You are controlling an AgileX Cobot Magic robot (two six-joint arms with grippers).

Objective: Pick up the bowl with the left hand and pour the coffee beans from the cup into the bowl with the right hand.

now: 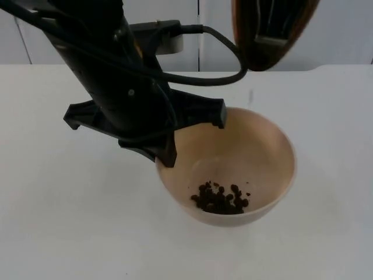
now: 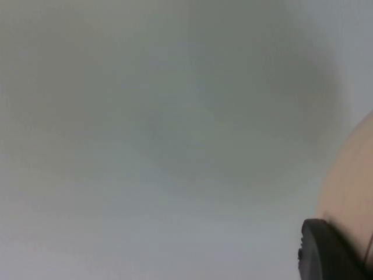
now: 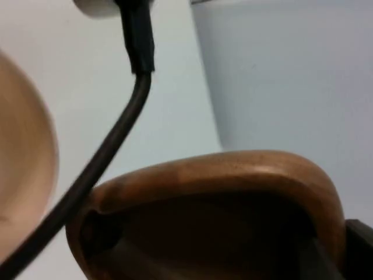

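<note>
Left gripper (image 1: 166, 153) jaws clamping the bowl (image 1: 256, 151) rim mid-counter, beans (image 1: 221, 198) pooling inside. Right gripper's jaws gripping the wooden cup (image 1: 271, 32) above the far edge. Risk: rim pinch slipping, bowl tipping.

No text, label, brand, number or sign can be read anywhere in these pictures. The bowl (image 1: 256, 146), the cup (image 1: 274, 29) and the white table (image 1: 58, 221) carry plain surfaces with no print on them.
</note>
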